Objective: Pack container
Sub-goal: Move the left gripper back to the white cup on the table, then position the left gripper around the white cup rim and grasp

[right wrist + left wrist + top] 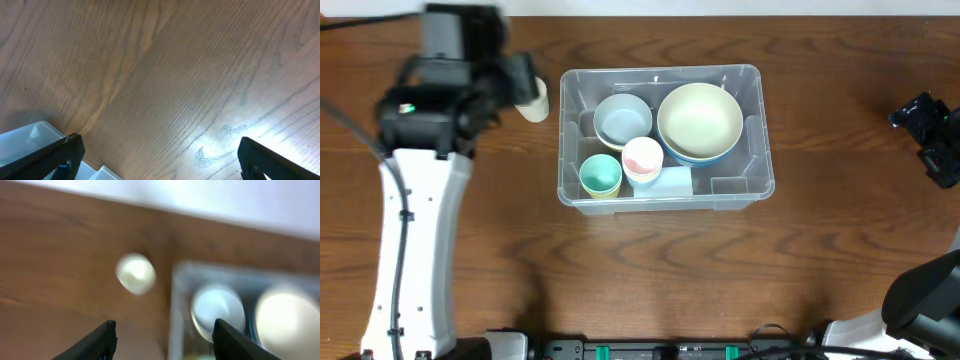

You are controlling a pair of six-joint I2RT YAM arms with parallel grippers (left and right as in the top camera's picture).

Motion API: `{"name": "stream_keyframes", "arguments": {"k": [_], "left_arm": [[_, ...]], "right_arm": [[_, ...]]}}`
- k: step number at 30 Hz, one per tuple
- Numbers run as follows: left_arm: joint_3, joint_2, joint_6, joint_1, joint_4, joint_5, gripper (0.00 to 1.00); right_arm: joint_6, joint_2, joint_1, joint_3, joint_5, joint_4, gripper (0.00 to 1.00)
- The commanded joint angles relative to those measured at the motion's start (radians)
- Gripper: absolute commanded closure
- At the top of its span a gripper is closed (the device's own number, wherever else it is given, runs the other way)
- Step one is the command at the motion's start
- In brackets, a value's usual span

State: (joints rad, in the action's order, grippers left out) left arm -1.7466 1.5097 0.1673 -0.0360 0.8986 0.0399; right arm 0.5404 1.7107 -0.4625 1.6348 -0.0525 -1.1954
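The clear plastic container (660, 73) stands at the table's middle. It holds a grey-blue bowl (622, 118), a large cream bowl (699, 122), a green cup (601, 176) and a pink-and-white cup (642, 158). A cream cup (534, 101) stands on the table just left of the container. My left gripper (520, 82) hovers over that cup, open and empty. The blurred left wrist view shows the cup (135, 273) ahead of the open jaws (164, 342), with the container's rim (176, 310) to the right. My right gripper (927, 120) is far right, open (160, 155) and empty over bare wood.
The container's corner (25, 137) shows at the lower left of the right wrist view. A pale blue object (666, 182) sits at the container's front wall. The table's far edge runs just behind the left gripper.
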Motion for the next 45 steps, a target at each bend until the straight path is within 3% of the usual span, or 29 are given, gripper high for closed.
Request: {"name": "stream_keyframes", "arguments": {"k": [1,15,32,45], "left_arm": [[0.008,0.084,0.087,0.071,-0.058,-0.043,0.38],[0.008,0.432,0.286,0.116,-0.295,-0.049,0.37],[0.021,0.597,0.426,0.12,-0.151,-0.078,0.37],[0.063,0.704,0.429,0.123,-0.167,-0.074,0.5]], "right_arm": [[-0.006,-0.007,-0.01,0.001,0.003,-0.002,0.01],[-0.006,-0.007,-0.01,0.001,0.003,-0.002,0.01],[-0.006,-0.007,-0.01,0.001,0.003,-0.002,0.01],[-0.006,-0.007,-0.01,0.001,0.003,-0.002,0.01]]}}
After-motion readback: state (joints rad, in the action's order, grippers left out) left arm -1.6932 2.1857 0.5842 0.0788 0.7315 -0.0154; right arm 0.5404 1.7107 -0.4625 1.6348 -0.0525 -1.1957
